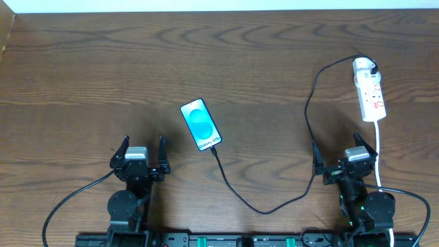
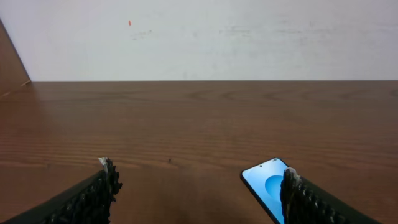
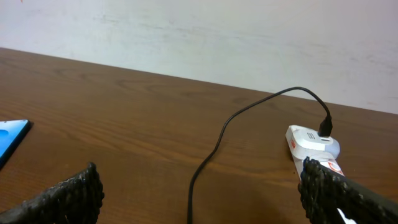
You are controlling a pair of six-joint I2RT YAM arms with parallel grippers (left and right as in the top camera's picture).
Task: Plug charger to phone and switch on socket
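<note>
The black-framed smartphone with a cyan screen (image 1: pixel 201 125) lies mid-table. The thin black charger cable (image 1: pixel 307 113) meets its near end (seating unclear) and runs to the white oblong power strip (image 1: pixel 369 89) at far right. The left gripper (image 1: pixel 143 143) and right gripper (image 1: pixel 346 158) gape wide, holding nothing.

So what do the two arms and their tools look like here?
Both arms are black with round joints and a grey block behind each tool. The left tool and right tool have black ribbed fingers. Black cables trail from the grippers.
</note>
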